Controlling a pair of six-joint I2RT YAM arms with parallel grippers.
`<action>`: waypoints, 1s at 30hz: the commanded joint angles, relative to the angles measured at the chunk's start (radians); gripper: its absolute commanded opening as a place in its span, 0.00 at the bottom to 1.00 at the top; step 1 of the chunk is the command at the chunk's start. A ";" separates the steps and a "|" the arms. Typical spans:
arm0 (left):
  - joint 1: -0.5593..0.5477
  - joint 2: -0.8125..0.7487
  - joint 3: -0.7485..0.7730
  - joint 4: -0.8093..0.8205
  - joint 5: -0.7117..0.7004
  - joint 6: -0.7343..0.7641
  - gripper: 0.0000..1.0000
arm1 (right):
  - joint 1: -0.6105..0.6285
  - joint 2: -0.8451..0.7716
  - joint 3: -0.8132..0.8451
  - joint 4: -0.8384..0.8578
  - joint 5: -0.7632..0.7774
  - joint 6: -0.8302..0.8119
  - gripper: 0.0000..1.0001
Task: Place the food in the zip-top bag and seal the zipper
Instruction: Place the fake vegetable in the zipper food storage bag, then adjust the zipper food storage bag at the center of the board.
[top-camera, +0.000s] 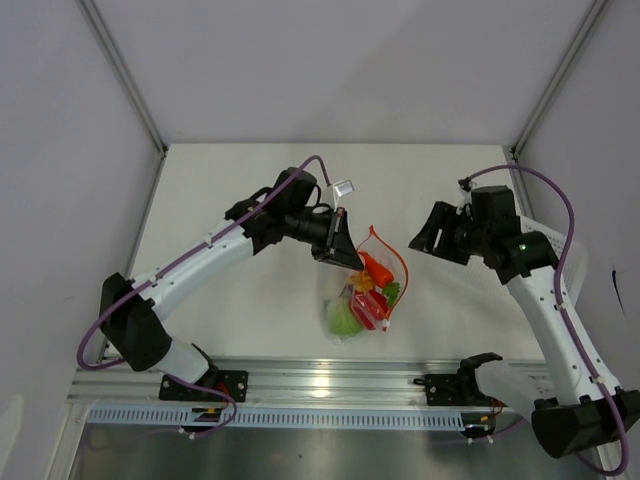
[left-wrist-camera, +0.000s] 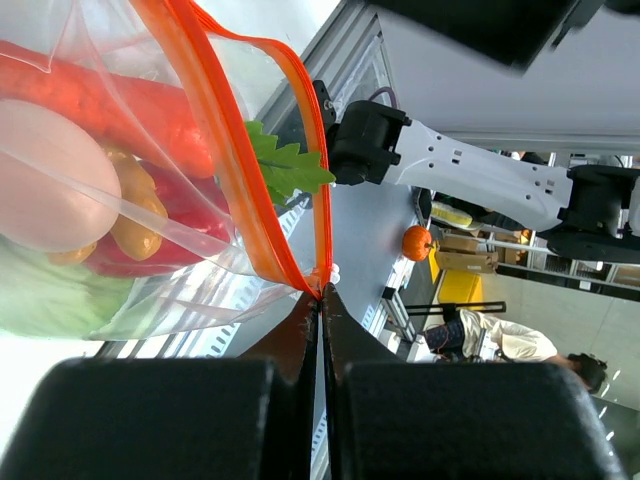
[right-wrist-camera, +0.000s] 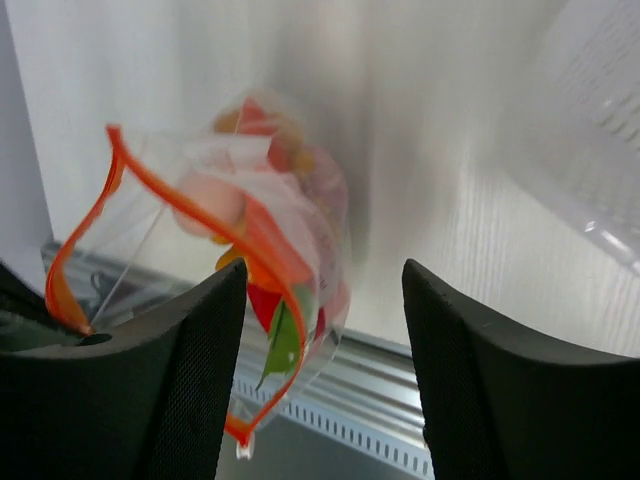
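Over the table (top-camera: 220, 190) centre, the left arm stretches forward, the left gripper (left-wrist-camera: 320, 300) pinched tight on the middle of 1 zipper (left-wrist-camera: 300, 110) strip, holding the zip-top bag (top-camera: 335, 322) with the food (top-camera: 365, 295) inside. The right gripper (top-camera: 425, 238), jaws parted, faces it from nearby without touching.

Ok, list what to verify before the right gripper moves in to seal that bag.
1. Food inside the zip-top bag: ok, none shows on the table.
2. Left gripper shut on the middle of one zipper strip, bag hanging from it: ok.
3. Zipper sealed: not ok, its two strips gape apart in a loop.
4. Right gripper open and apart from the bag: ok.
5. Green leaf clear of the zipper strips: cannot tell, it sits close beside one.
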 joint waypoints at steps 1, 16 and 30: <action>0.002 -0.052 -0.006 0.030 0.008 -0.015 0.00 | 0.056 -0.057 -0.012 -0.002 -0.143 -0.051 0.65; 0.002 -0.056 0.006 0.029 0.008 -0.021 0.01 | 0.211 -0.115 -0.159 0.049 0.012 0.008 0.53; 0.002 -0.094 0.047 -0.019 -0.030 -0.009 0.01 | 0.404 -0.058 0.097 0.021 0.100 0.079 0.00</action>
